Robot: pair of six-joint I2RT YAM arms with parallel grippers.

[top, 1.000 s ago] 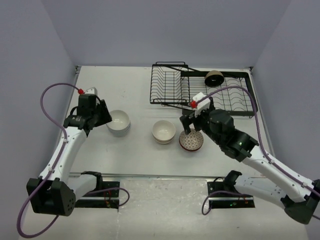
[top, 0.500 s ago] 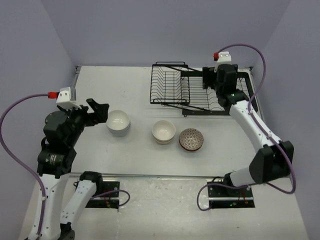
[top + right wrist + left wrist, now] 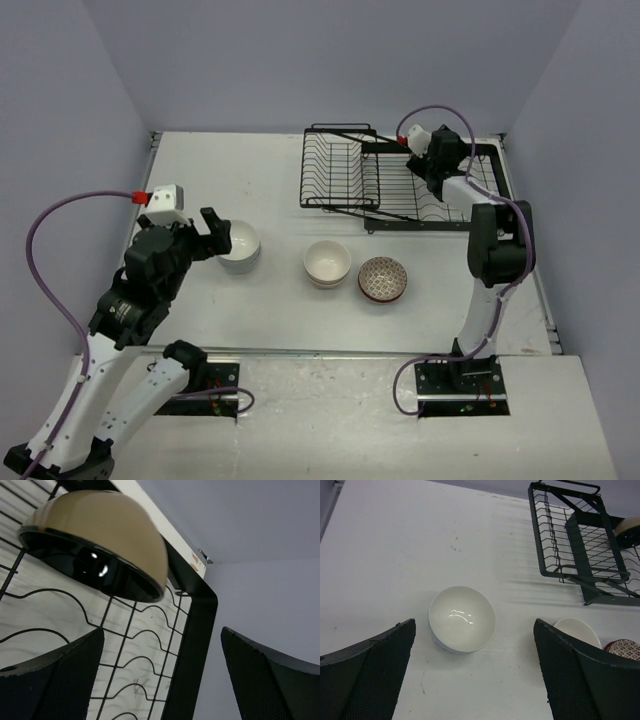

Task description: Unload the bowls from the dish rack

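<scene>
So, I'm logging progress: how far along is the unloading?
Done: white bowl, cream bowl and patterned bowl sit on the table. In hand: nothing; the open right gripper is at the tan, black-lined bowl in the dish rack. Left: that one bowl.

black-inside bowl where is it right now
The black-inside bowl shows upper left in the right wrist view, on the wire tray of the dish rack near its black corner frame, just ahead of the open right hand.
</scene>
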